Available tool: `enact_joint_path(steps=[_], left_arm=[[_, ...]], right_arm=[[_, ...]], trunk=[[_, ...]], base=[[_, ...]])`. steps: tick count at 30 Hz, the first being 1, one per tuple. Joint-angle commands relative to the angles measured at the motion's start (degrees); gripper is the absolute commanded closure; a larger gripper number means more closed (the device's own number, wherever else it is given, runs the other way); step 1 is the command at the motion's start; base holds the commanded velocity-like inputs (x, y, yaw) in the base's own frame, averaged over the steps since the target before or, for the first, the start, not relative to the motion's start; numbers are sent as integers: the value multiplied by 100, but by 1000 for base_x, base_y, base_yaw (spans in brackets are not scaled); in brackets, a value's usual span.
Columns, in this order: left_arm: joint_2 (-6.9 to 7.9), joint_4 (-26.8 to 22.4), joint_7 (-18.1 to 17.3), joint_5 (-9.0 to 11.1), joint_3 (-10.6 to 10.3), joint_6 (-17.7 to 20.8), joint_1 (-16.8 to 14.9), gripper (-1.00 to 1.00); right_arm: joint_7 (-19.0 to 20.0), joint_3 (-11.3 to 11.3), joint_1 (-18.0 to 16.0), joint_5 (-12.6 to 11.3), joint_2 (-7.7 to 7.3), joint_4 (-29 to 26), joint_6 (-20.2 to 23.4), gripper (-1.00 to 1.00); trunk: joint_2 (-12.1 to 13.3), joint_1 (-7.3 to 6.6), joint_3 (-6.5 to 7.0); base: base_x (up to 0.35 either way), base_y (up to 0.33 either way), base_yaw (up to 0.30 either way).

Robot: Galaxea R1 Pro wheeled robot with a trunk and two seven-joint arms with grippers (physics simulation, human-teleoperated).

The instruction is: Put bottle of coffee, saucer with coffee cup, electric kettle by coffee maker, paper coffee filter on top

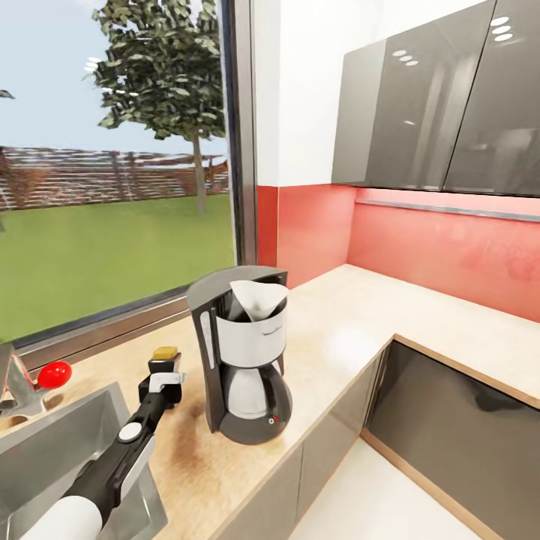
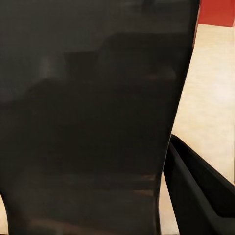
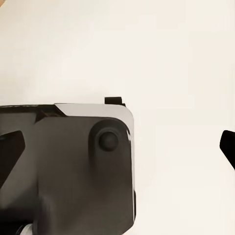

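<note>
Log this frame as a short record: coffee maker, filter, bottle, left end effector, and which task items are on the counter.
coffee maker: upright on the kitchen countertop, near the window corner
paper coffee filter: white cone sitting in the top of the coffee maker
bottle of coffee: yellow-gold cap shows beside the coffee maker, at the left end effector; body hidden
left end effector: at the bottle, grip state unclear
sink: steel basin at the counter's left end
task items on counter: coffee maker, filter, bottle
</note>
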Motion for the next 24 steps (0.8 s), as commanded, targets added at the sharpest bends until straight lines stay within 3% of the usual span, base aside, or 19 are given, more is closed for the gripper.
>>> enact_joint_path(steps=[1,11,24], left_arm=[[5,7,35,51,-44,-21,-6,100],[-29,16,33,51,-44,-17,-3,100],[-34,18,5,60,-44,-17,2,100]], right_arm=[[-12,-46,-4,60,1,9,-22,-100],[-12,-45,-2,61,1,10,-22,-100],[-16,-46,-4,59,1,13,-22,-100]], trunk=[[-9,3,-8],[-9,3,-8],[-9,3,-8]], base=[[0,-2,0],[0,-108,0],[0,-6,0]])
